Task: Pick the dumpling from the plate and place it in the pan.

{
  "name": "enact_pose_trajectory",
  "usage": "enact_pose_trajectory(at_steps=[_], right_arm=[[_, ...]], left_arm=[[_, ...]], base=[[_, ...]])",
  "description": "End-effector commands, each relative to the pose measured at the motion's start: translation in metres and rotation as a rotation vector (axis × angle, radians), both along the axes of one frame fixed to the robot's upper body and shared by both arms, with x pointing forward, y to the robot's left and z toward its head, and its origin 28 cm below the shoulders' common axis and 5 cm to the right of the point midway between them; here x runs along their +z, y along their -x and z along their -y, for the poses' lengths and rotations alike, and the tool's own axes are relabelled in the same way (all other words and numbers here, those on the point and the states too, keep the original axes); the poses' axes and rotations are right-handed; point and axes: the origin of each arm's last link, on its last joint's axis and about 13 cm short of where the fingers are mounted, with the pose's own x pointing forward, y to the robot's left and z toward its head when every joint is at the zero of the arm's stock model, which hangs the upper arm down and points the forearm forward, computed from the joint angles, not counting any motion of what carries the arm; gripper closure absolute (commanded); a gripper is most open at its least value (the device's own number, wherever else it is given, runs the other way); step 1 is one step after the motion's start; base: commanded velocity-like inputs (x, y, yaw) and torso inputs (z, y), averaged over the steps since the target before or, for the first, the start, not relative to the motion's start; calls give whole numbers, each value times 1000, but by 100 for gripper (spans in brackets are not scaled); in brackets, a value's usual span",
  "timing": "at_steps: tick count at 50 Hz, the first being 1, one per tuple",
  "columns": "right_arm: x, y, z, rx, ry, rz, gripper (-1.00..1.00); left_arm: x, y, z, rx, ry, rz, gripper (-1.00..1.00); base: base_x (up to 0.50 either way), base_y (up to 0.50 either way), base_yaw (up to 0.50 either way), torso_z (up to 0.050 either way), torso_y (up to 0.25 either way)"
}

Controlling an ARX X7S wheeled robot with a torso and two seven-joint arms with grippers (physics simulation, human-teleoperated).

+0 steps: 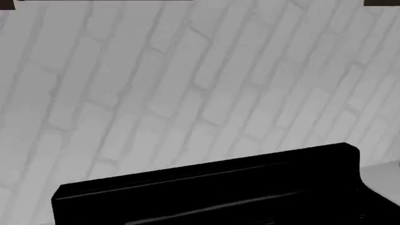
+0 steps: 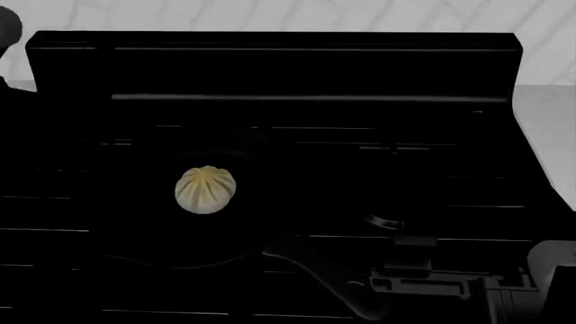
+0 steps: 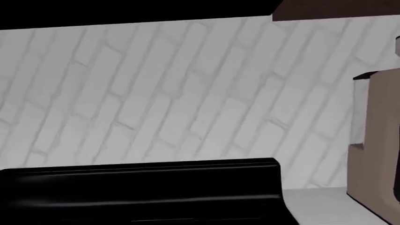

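Left wrist view: a pale grey brick-patterned wall (image 1: pixel 187 84) fills the picture, with the glossy black raised back panel of the stove (image 1: pixel 212 187) beneath it. No fingers, dumpling or pan appear, so the left jaws' opening cannot be told.

Head view: the small round cream-yellow pleated dumpling (image 2: pixel 205 190) sits inside the round shallow black frying pan (image 2: pixel 135 250), whose long black handle (image 2: pixel 324 270) runs toward the near right corner. The dumpling is round, so it has no long axis to speak of. Dark mechanical parts, probably the right arm (image 2: pixel 432 280), lie near the handle's end, well apart from the dumpling; their jaws are too dark to read. No plate shows. The placing looks done.

Right wrist view: the same wall, the stove's back panel and a tan cabinet (image 3: pixel 375 140) appear; no fingers show.
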Motion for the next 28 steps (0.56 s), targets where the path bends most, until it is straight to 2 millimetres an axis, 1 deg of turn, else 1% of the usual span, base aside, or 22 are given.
enact_pose_trajectory(at_steps=[1,2,3,6,9,10,11,13,16,17,20,24,28], right_arm=[[-3,-15,-1,24,7,-13,-100],[-4,-15,-1,26,7,-14,-100],[-5,-16,-1,28,15,-14,-100],[-5,-15,0,30,13,-17,-100],[-7,-13,1,30,12,-24,-100],[-7,-12,1,31,12,-24,-100],[-6,-11,1,35,14,-23,-100],[-3,-10,1,34,11,-17,-100],[-4,-8,1,34,6,-15,-100],[-6,-8,0,34,2,-19,-100],[-8,-7,-1,33,-3,-23,-100],[-12,-8,-2,24,-19,-31,-100],[-15,-10,-5,25,-31,-40,-100]], left_arm=[[-31,47,-26,226,21,116,-100],[-33,48,-26,234,20,125,-100],[-40,52,-25,252,17,133,-100],[-51,63,-28,289,110,128,-100],[-71,77,-28,323,112,114,-100],[-74,79,-27,327,112,114,-100],[-82,87,-27,338,124,99,-100],[-90,96,-29,361,134,82,-100],[-98,104,-30,383,131,75,-100],[-105,106,-29,386,112,67,-100],[-118,107,-30,400,132,41,-100],[-127,106,-28,383,164,24,-100],[-129,103,-29,379,172,24,-100]], base=[[0,0,0,0,0],[0,0,0,0,0],[0,0,0,0,0],[0,0,0,0,0],[0,0,0,0,0],[0,0,0,0,0],[0,0,0,0,0],[0,0,0,0,0],[0,0,0,0,0],[0,0,0,0,0],[0,0,0,0,0],[0,0,0,0,0],[0,0,0,0,0]])
